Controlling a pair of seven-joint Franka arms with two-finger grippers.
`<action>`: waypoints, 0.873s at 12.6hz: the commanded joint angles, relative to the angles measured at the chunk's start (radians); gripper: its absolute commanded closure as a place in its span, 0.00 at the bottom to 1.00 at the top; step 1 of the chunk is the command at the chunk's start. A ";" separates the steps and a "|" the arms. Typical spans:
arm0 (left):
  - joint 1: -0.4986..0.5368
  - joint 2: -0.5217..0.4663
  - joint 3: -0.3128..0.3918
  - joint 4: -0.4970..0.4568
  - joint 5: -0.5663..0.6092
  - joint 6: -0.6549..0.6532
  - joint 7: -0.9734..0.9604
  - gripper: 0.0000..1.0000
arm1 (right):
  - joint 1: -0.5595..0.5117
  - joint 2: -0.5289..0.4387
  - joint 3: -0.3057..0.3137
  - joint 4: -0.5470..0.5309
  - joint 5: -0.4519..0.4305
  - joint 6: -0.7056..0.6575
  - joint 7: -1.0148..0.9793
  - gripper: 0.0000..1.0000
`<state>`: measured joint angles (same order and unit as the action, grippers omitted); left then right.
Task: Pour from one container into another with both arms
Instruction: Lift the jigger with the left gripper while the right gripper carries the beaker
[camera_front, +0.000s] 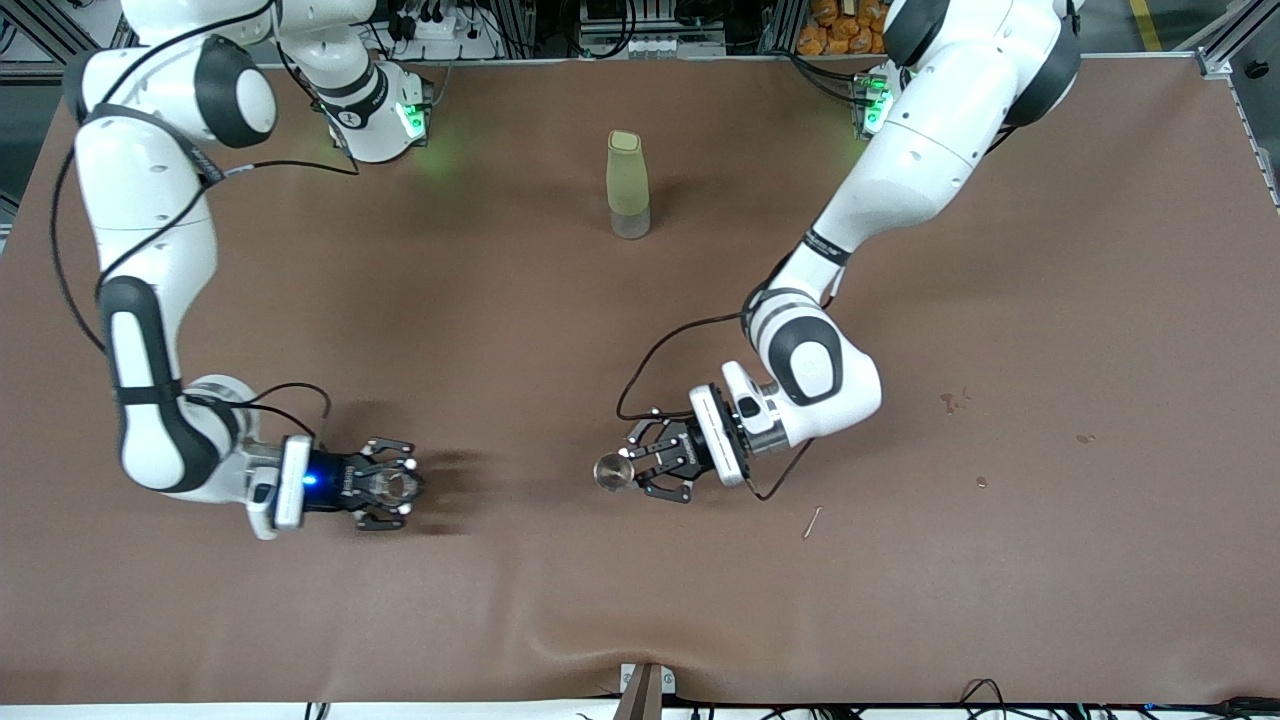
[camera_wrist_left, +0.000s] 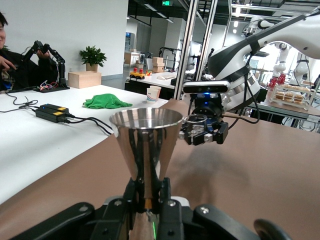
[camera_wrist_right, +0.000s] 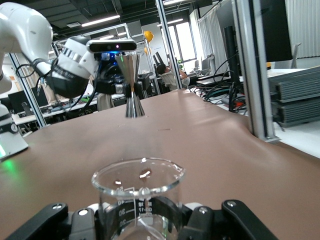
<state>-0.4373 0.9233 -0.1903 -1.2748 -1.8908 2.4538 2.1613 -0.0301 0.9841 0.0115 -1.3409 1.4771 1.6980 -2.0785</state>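
Left gripper (camera_front: 622, 470) pinches the upright steel jigger (camera_front: 610, 472) at its waist, right gripper (camera_front: 400, 487) clamps the upright glass beaker (camera_front: 388, 487), both held above the table, the jigger higher, well apart.

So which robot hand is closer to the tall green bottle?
The left gripper, holding the metal jigger, sits nearer the green bottle. The right gripper, holding the glass beaker, is farther, toward the right arm's end.
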 joint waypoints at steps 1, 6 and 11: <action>-0.043 0.003 0.018 0.043 -0.045 0.039 0.005 1.00 | 0.056 -0.034 -0.013 -0.003 0.055 0.015 0.084 1.00; -0.078 0.003 0.035 0.045 -0.057 0.050 0.077 1.00 | 0.102 -0.087 -0.013 -0.004 0.057 0.014 0.210 1.00; -0.107 0.017 0.051 0.074 -0.059 0.097 0.153 1.00 | 0.116 -0.183 -0.013 -0.021 0.046 -0.014 0.401 1.00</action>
<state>-0.5151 0.9240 -0.1569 -1.2422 -1.9105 2.5149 2.2727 0.0697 0.8645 0.0114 -1.3268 1.5096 1.6929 -1.7500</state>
